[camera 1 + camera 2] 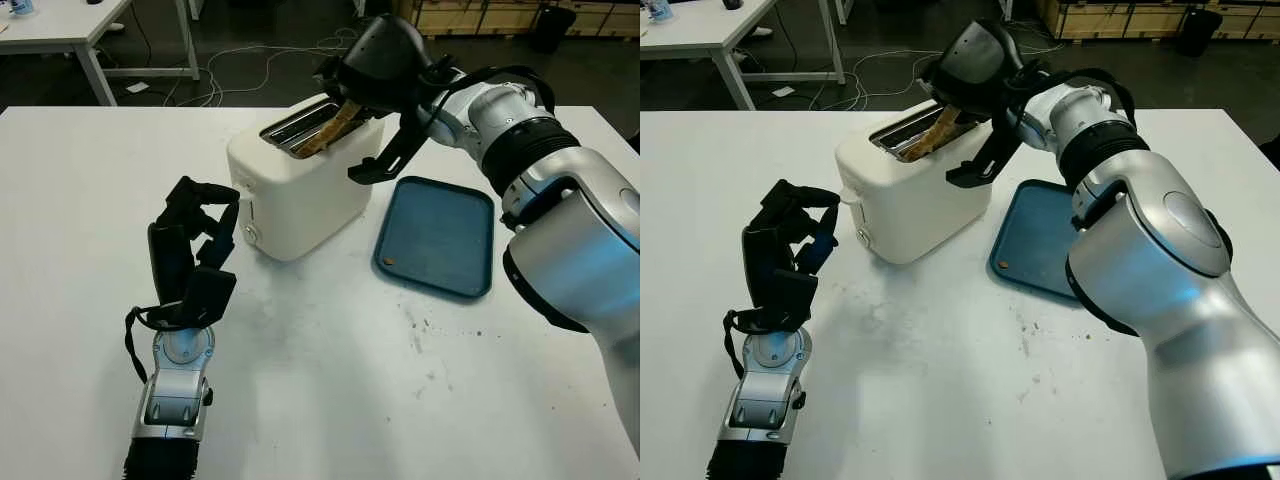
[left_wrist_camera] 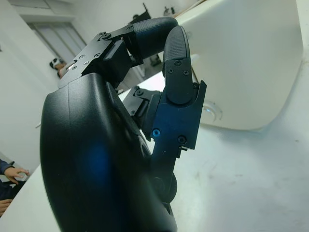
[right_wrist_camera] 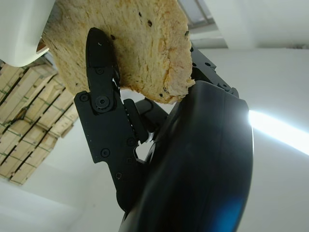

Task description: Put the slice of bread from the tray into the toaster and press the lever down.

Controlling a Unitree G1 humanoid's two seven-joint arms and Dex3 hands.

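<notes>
Left hand [image 1: 190,250], fingers curled and holding nothing, is held above the table [image 1: 80,200] just beside the toaster's [image 1: 300,190] front face. Beyond it, the right hand [image 1: 375,70] hangs over the toaster, gripping the slice of bread [image 1: 325,130], whose lower end sits tilted in 1 slot. Tray [image 1: 440,235] lies below that hand, beside the toaster.

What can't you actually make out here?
- How deep the bread slice sits in the toaster: in the eye views the right hand covers its top and the slot hides its lower end.
- The toaster's lever: in the left eye view the left hand stands before that end.
</notes>
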